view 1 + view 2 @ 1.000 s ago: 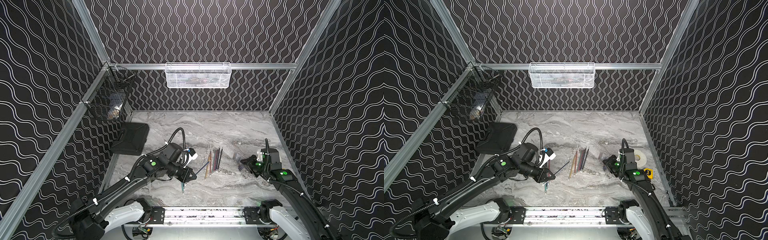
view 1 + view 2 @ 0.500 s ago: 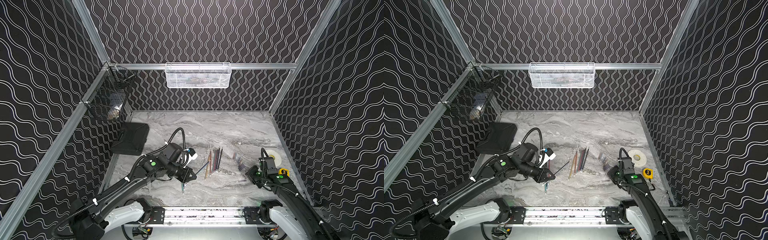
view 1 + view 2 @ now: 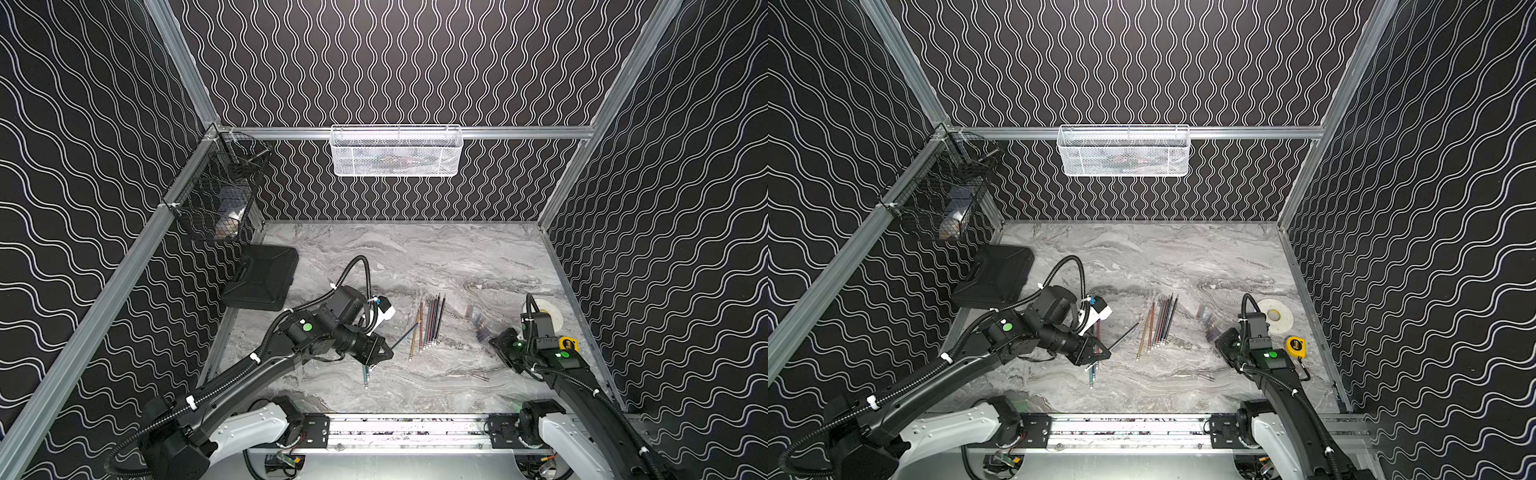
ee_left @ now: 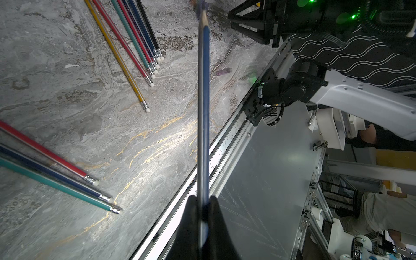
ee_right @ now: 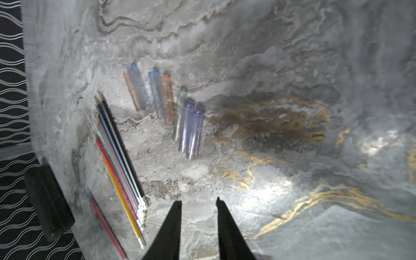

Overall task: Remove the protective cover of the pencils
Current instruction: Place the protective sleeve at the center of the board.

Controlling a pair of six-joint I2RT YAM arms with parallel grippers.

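My left gripper [image 4: 202,199] [image 3: 384,353] [image 3: 1102,353] is shut on a dark blue pencil [image 4: 203,101] [image 3: 405,336] [image 3: 1123,336] that sticks out toward the right arm, its sharpened point showing. A row of several coloured pencils [image 3: 430,322] [image 3: 1160,322] [image 5: 121,162] lies mid-table. Three more pencils [image 4: 51,162] [image 3: 365,376] lie under the left gripper. Several translucent covers [image 5: 167,101] [image 3: 478,326] [image 3: 1208,324] lie beside the row, and one purple cover [image 4: 224,72] lies nearer the front rail. My right gripper [image 5: 198,202] [image 3: 494,343] [image 3: 1220,345] is open and empty, just in front of the covers.
A black case [image 3: 264,278] sits at the left wall. A white tape roll [image 3: 1277,316] and a yellow tape measure [image 3: 1295,347] lie right of the right arm. A white mesh basket [image 3: 395,151] and a black wire basket [image 3: 216,199] hang on the walls.
The right arm has drawn back toward the front right, away from the held pencil's tip, and its jaws have opened. The left arm has not moved.
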